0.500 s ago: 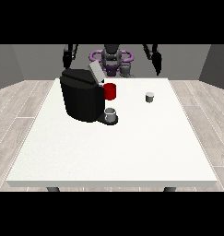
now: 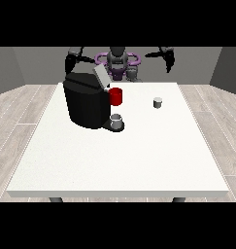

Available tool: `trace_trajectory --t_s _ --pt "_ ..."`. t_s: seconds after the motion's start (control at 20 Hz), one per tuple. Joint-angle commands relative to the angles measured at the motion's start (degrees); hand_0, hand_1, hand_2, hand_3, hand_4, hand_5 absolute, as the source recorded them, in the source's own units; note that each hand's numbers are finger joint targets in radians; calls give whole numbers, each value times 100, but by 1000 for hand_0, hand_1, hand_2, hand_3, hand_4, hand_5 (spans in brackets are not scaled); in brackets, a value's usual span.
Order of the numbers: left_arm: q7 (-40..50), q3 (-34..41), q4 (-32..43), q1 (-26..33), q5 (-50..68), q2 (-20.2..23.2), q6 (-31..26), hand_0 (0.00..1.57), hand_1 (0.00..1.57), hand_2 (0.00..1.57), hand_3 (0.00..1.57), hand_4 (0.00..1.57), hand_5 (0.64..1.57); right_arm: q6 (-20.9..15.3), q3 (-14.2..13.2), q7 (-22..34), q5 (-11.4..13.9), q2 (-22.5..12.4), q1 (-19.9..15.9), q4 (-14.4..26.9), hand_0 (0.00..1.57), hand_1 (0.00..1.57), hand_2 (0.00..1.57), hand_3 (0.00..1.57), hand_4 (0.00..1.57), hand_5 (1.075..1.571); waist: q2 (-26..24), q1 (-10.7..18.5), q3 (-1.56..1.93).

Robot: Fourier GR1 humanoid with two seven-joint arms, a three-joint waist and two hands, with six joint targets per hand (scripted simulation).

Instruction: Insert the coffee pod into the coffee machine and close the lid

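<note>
The coffee pod [image 2: 158,102] sits on the white table [image 2: 119,155], well off to the right of the black coffee machine [image 2: 88,103], whose lid [image 2: 101,77] is tipped up. Both hands are up in the air behind the table, the one at the view's left [image 2: 69,63] and the one at the view's right [image 2: 168,61]. Neither holds anything, and honestly I can't tell how their fingers are set.

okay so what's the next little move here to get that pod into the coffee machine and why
Probably bring the hand at the view's right down toward the coffee pod. The pod stands alone on the table, nearer that hand, both hands are raised holding nothing, and the coffee machine has its lid up.
</note>
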Motion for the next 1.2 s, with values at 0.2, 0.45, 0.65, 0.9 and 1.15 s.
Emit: trace_trajectory --t_s 0.2,0.45,0.65,0.9,1.15 --pt "-202 247 600 -619 -572 747 -331 0 0 0 0 0 1571 -506 167 77 499 209 -313 -81 0 0 0 0 0 1571 354 -313 2" --pt "49 315 1211 -1341 -957 983 -310 0 0 0 0 0 1571 -521 521 82 696 423 -572 -97 0 0 0 0 0 1571 780 -681 0" --pt "223 375 1613 -1786 -1176 1249 -411 0 0 0 0 0 1571 -389 314 121 308 503 -822 -92 0 0 0 0 0 1571 1050 -888 2" --pt "-255 500 2623 -2212 -1487 1514 -458 0 0 0 0 0 1571 -420 550 458 724 404 -1037 -130 0 0 0 0 0 1571 1447 -952 -2" --pt "-723 374 3246 -2513 -1970 1554 -233 0 0 0 0 0 1571 -369 443 594 421 611 -1402 -46 0 0 0 0 0 1571 1707 -937 -3"
